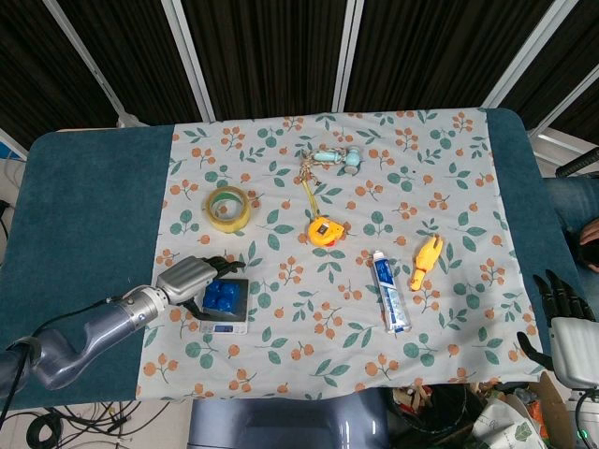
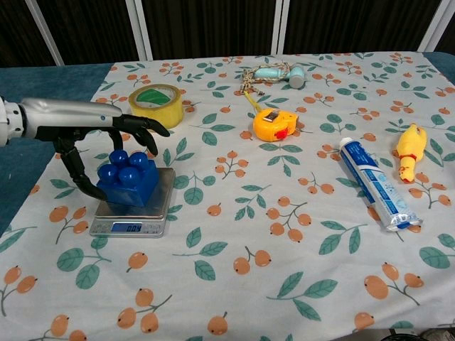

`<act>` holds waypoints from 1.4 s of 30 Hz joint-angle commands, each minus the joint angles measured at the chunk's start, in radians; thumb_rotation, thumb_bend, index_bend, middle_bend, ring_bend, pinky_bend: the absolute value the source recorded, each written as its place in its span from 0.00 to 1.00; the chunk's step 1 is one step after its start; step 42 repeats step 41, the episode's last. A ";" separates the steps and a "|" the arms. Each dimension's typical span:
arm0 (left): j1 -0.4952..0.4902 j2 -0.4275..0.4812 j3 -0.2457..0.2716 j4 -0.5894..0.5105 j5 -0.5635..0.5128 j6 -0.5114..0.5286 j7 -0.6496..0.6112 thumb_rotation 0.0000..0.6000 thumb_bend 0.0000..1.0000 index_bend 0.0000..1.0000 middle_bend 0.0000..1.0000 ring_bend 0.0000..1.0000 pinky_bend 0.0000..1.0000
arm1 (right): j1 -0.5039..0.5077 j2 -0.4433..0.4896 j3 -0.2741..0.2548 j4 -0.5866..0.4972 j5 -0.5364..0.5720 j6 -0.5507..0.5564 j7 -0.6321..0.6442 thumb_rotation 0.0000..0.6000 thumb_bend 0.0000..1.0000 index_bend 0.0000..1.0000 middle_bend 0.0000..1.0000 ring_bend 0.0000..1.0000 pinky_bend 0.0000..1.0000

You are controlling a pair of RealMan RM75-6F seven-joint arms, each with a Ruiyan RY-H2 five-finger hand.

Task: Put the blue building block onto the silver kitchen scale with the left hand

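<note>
The blue building block stands studs-up on the silver kitchen scale near the cloth's front left. My left hand is at the block's left side with its fingers stretched out behind it. The thumb curves down beside the block's left face; I cannot tell whether it touches. My right hand sits off the table at the lower right of the head view, fingers apart and holding nothing.
A yellow tape roll lies just behind the scale. Further right are an orange tape measure, a toothpaste tube, a yellow toy and a teal trinket on a cord.
</note>
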 commanded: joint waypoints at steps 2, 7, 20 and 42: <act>0.026 0.040 -0.053 -0.049 -0.031 0.096 -0.039 1.00 0.00 0.02 0.11 0.02 0.22 | 0.000 0.000 0.000 0.001 0.001 0.000 0.001 1.00 0.21 0.00 0.00 0.07 0.18; 0.064 0.097 -0.084 -0.078 -0.020 0.209 -0.024 1.00 0.00 0.02 0.12 0.02 0.21 | 0.001 0.000 0.000 0.001 0.001 -0.002 -0.001 1.00 0.21 0.00 0.00 0.07 0.18; 0.324 0.341 0.010 -0.233 0.052 0.537 0.182 1.00 0.01 0.06 0.15 0.03 0.19 | -0.002 -0.005 -0.001 -0.002 -0.001 0.004 -0.014 1.00 0.21 0.00 0.00 0.07 0.18; 0.702 0.256 0.083 -0.183 -0.038 0.847 0.303 1.00 0.01 0.05 0.14 0.03 0.15 | -0.002 -0.005 -0.004 -0.006 -0.015 0.011 -0.017 1.00 0.21 0.00 0.00 0.07 0.18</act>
